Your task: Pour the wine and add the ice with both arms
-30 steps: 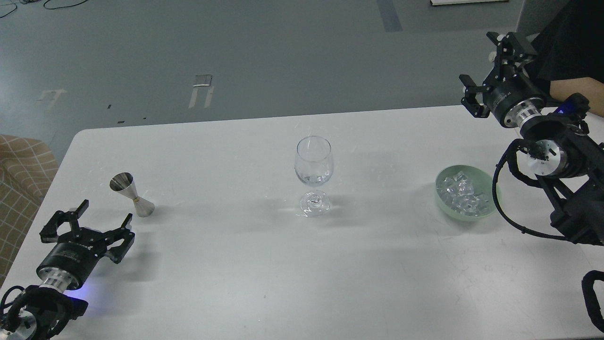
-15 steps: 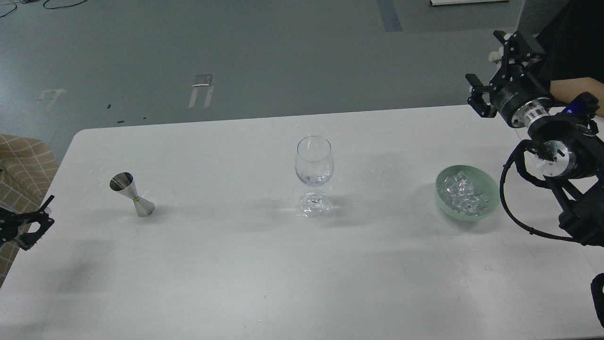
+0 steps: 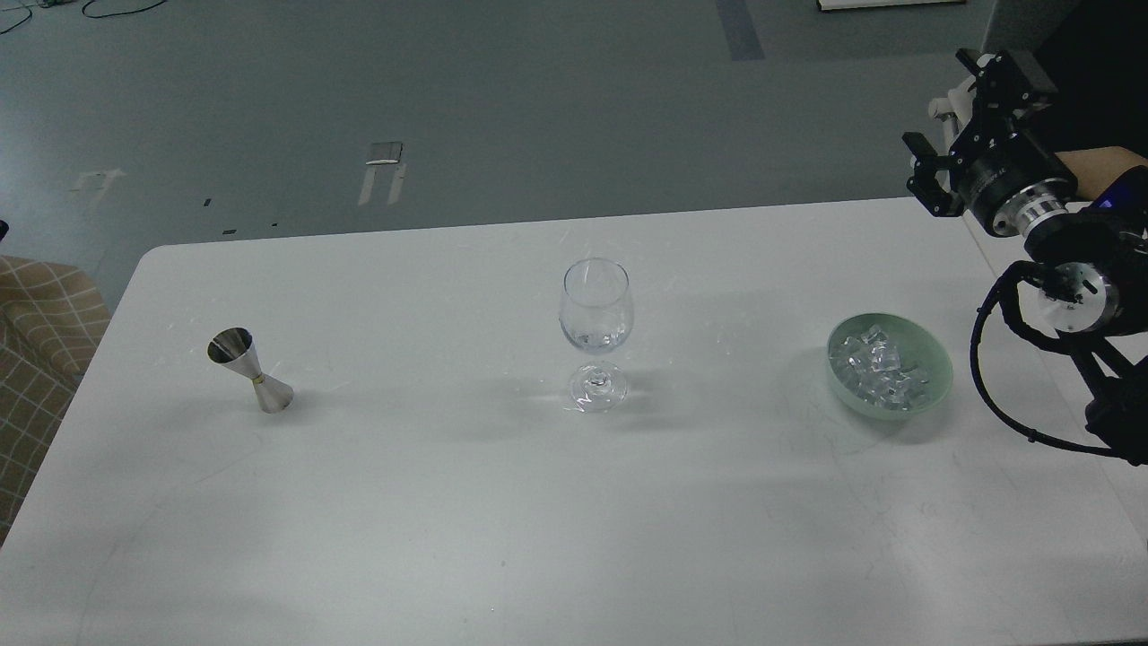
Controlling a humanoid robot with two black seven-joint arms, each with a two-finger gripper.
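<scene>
White desk (image 3: 448, 502) carries ice (image 3: 877, 370) in a bowl (image 3: 933, 381), below and left of the right claw (image 3: 952, 117), which hangs open, empty; left claw unseen.

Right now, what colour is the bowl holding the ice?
Pale green bowl, clear ice; head view shows it best.

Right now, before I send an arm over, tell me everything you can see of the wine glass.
The wine glass is clear, with a rounded bowl, a short stem and a round foot. It stands upright near the middle of the white table, mouth open upward. The bowl looks empty apart from a slight glint or trace at its bottom; no ice in it. Nothing touches it but the table. The jigger stands well off to its left, the green bowl of ice well off to its right.
</scene>
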